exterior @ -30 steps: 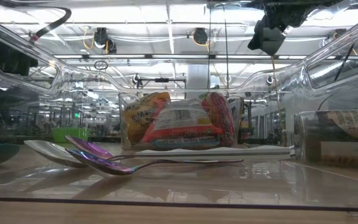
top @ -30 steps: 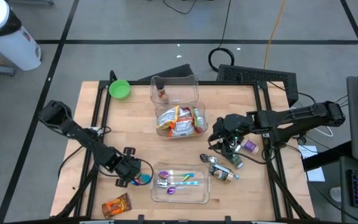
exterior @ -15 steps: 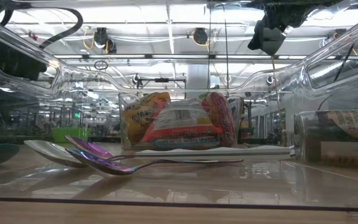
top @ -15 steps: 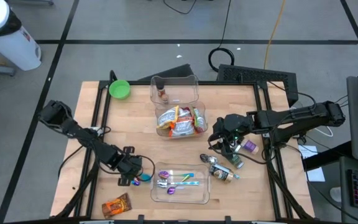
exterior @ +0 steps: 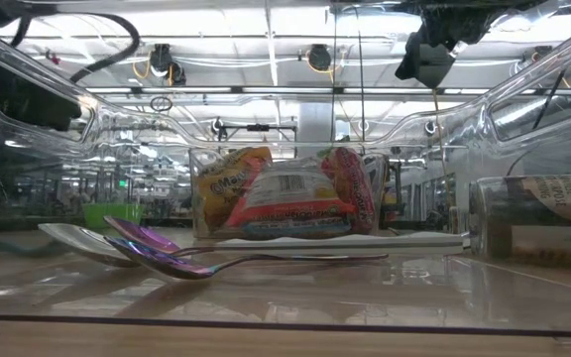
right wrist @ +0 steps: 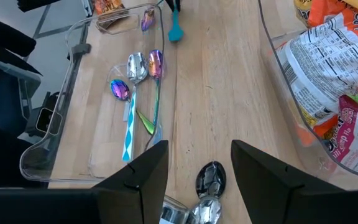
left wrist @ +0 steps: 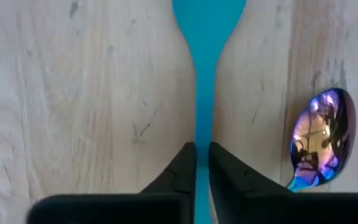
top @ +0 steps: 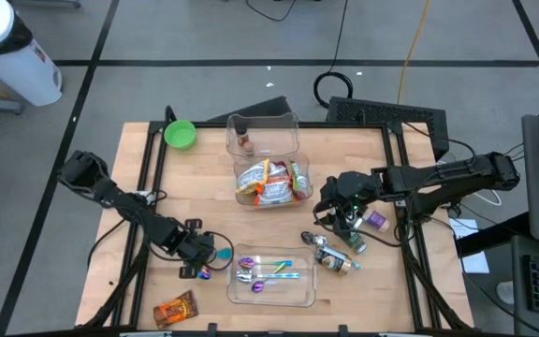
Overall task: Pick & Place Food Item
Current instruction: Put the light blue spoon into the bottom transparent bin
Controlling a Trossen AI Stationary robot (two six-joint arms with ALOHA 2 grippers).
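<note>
My left gripper (left wrist: 202, 149) points down at the table's near left (top: 197, 260), shut on a teal spoon (left wrist: 205, 37). An iridescent purple spoon bowl (left wrist: 321, 140) lies on the wood right beside the gripper. The food items are snack bags (top: 269, 183) in a clear bin (top: 293, 126) at the table's middle far side, and an orange packet (top: 174, 308) lying flat at the near left corner. My right gripper (right wrist: 197, 168) hangs open above the table's right side (top: 333, 208), holding nothing. My left gripper pinches the teal spoon's narrow handle (left wrist: 204, 118) between its two fingers, one on each long edge. The fingers come from above, pointing down. The spoon lies flat just over the wood; I cannot tell whether it is lifted clear.
A clear tray (top: 302, 298) with several spoons sits at the near middle. Metal spoons and small bottles (top: 337, 258) lie below my right gripper, with a purple-lidded jar (top: 375, 221) beside them. A green bowl (top: 180, 134) stands at the far left.
My left gripper has rolled a little in place and its fingers have come together on the teal spoon's handle. The spoon's teal bowl has swung toward the far edge and has left the low view's left edge. My right arm has kept still.
</note>
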